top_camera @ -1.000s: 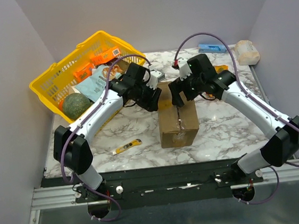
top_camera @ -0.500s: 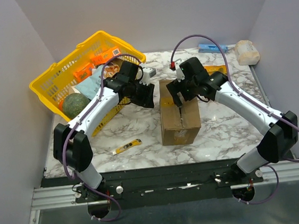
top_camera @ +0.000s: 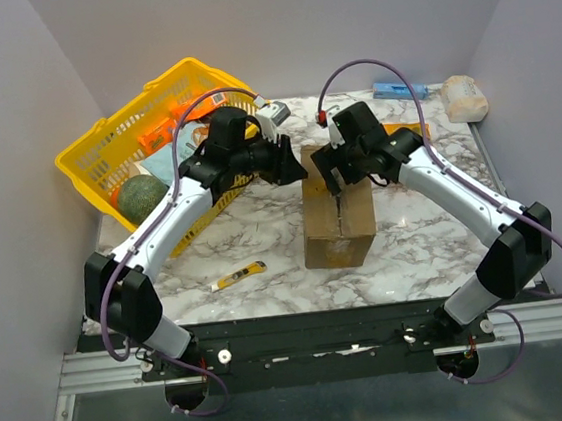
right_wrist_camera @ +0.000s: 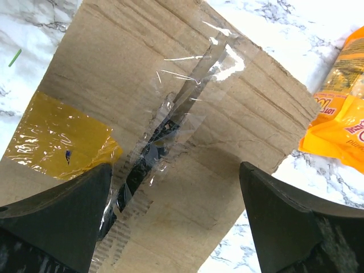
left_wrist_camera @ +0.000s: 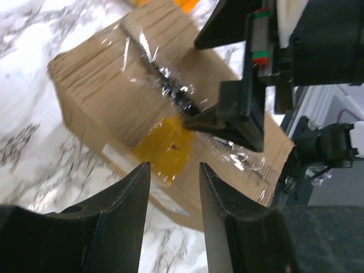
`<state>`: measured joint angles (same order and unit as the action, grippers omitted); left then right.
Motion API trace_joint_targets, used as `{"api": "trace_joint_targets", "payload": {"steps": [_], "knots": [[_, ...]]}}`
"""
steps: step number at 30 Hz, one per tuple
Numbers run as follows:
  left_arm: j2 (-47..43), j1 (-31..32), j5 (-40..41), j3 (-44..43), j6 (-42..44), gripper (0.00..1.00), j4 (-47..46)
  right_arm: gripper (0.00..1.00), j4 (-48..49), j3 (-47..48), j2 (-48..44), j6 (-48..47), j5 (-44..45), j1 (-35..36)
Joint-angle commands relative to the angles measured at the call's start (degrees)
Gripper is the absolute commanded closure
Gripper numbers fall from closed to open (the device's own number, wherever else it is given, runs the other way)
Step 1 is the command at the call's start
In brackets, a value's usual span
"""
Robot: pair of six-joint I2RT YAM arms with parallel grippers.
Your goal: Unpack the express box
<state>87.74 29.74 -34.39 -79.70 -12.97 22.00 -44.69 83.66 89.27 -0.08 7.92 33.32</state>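
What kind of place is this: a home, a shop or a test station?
Most likely a robot test booth. Plain grey walls close in a marble-patterned table, the left arm and right arm are bolted to a metal rail, and the express box and yellow basket look staged.

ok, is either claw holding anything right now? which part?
Nothing is held. The right claw stands wide open over the taped seam of the box; the left claw is empty, jaws apart, beside the box.
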Motion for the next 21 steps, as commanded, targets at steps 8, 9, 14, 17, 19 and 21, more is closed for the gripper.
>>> {"api": "trace_joint_targets", "payload": {"steps": [8,9,14,17,19,21], "knots": [[9.54,0.23,-8.15,1.57,-7.68,0.62,-10.05,0.0,-4.88,2.48,0.11,-3.61,3.59,-0.54],[10.16,0.23,-8.32,1.57,-8.03,0.63,-9.35,0.0,-4.88,1.95,0.11,-3.53,3.68,-0.54],[12.27,0.32,-6.04,3.15,-7.16,0.64,-8.38,0.0,-4.71,1.94,-1.2,-1.68,5.09,-0.54],[13.15,0.32,-4.99,2.97,-6.36,0.64,-6.18,0.0,-5.67,4.84,-1.73,-1.68,3.59,-0.54],[13.33,0.32,-4.54,3.41,-6.36,0.64,-6.27,0.0,-5.76,4.94,-1.65,-2.55,3.41,-0.54],[13.42,0.32,-4.63,3.5,-6.36,0.64,-6.18,0.0,-5.33,4.15,-0.51,-2.91,3.41,-0.54]]}}
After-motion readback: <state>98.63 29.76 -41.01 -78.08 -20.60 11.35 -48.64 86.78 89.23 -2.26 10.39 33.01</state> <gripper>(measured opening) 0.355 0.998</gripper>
